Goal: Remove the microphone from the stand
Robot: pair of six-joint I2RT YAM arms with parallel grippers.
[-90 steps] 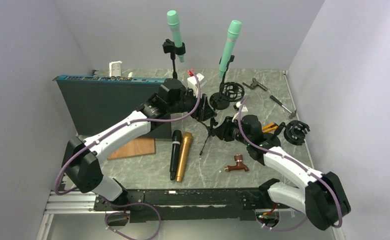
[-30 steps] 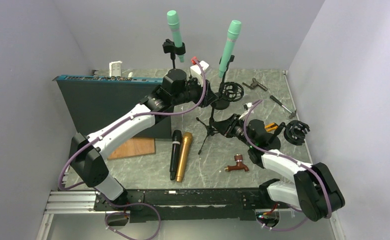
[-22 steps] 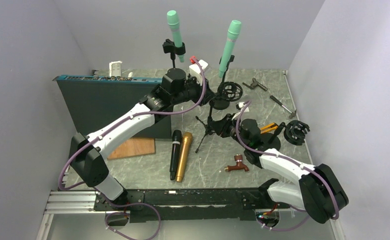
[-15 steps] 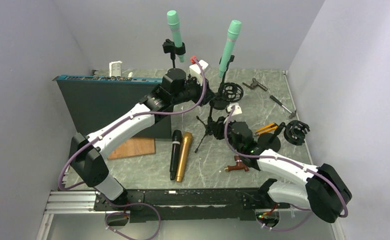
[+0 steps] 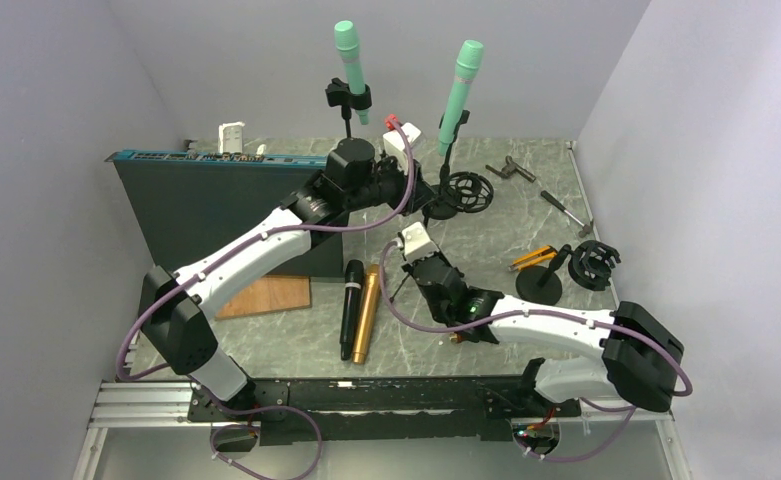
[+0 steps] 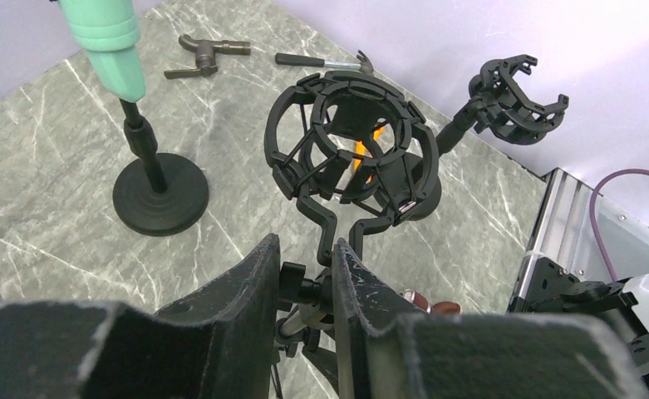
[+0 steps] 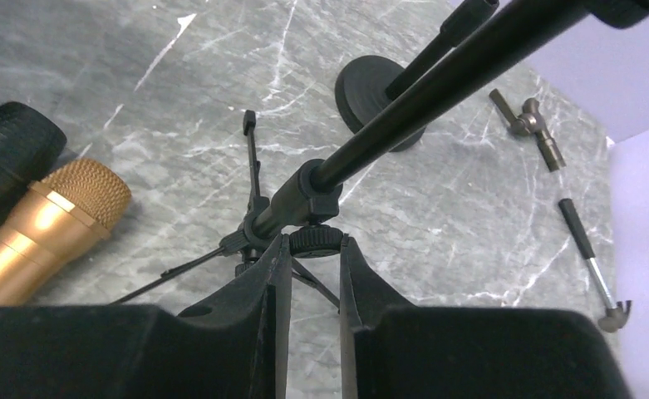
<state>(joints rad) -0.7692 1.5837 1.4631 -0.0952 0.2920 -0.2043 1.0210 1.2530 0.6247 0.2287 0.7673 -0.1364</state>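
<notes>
A black tripod stand carries an empty black shock mount. My left gripper is shut on the stand's joint just below the shock mount. My right gripper is shut on the knurled knob at the tripod's hub; the pole rises away from it. Two green microphones stand in other stands: one in a clip at the back, one on a round-base stand. A black microphone and a gold microphone lie on the table.
A dark box stands at the left with a wood board before it. A second shock mount, orange-handled pliers and a brass tap lie to the right. A hammer and a wing fitting lie at the back right.
My right arm turned at the tripod hub and shut on the knob. My left gripper has closed on the stand's joint.
</notes>
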